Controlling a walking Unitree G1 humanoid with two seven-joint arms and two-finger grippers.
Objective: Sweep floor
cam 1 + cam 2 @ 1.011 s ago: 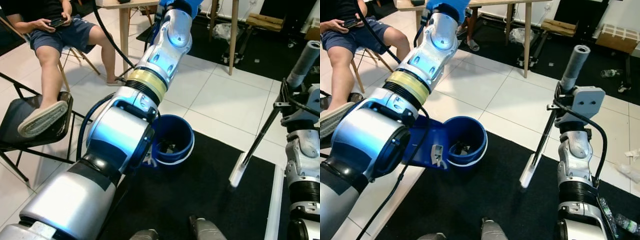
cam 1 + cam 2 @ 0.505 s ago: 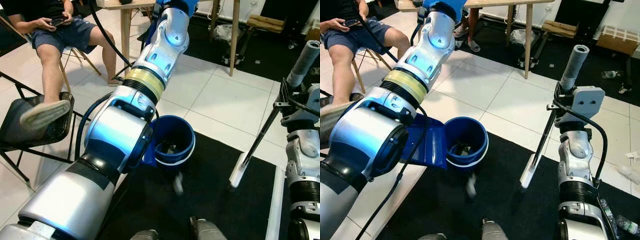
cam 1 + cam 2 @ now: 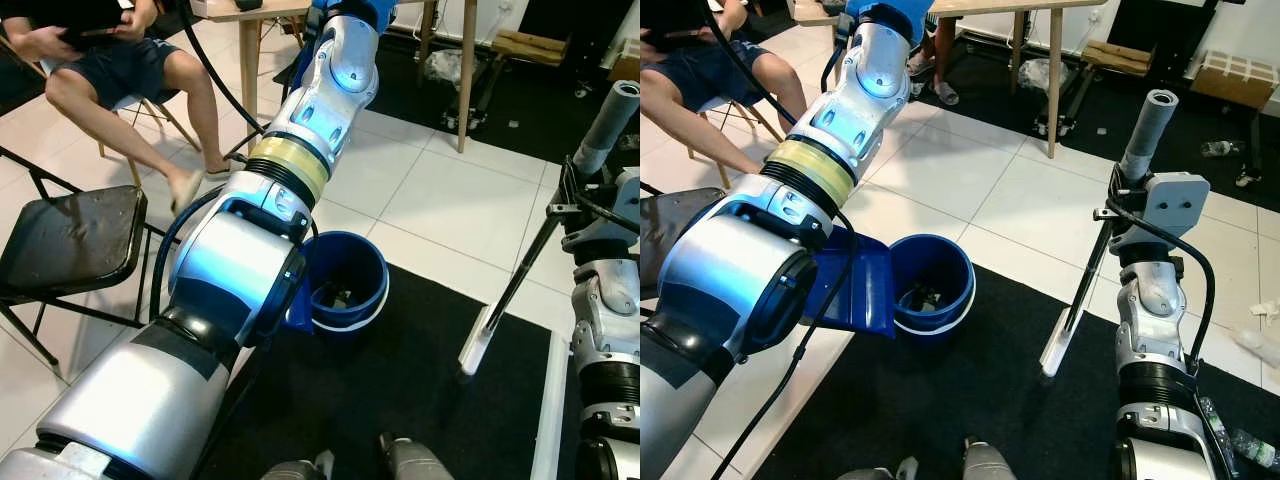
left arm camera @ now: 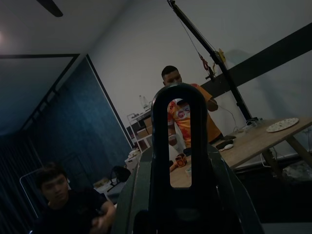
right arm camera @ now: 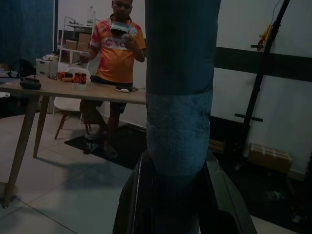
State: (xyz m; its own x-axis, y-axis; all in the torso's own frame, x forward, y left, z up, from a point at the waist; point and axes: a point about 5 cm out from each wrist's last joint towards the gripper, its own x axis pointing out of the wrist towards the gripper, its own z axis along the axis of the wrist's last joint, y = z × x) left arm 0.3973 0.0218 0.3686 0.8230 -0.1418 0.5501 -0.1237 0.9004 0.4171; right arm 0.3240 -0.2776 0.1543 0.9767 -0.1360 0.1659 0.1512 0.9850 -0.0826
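A blue dustpan (image 3: 930, 290) with a round bucket stands at the edge of the black mat (image 3: 400, 390), with dark scraps inside. My left arm (image 3: 300, 140) reaches up and away over it. In the left wrist view my left gripper (image 4: 178, 161) is shut on the dustpan's looped handle (image 4: 161, 126). At the right, my right gripper (image 3: 1132, 185) is shut on the broom's grey padded handle (image 3: 1146, 128). Its thin black pole slants down to the white brush head (image 3: 1056, 352), which rests on the mat. A small white scrap (image 3: 906, 466) lies by my feet.
A person (image 3: 120, 60) sits at the far left by a black folding chair (image 3: 70, 235). Wooden table legs (image 3: 467, 70) stand behind on white tiles. Litter (image 3: 1260, 340) and a bottle (image 3: 1252, 447) lie at the right. Another person (image 5: 114, 53) stands at a table.
A pale scrap dropped off the dustpan to the mat by my feet. The seated person took a foot off the black chair. Both arms kept still.
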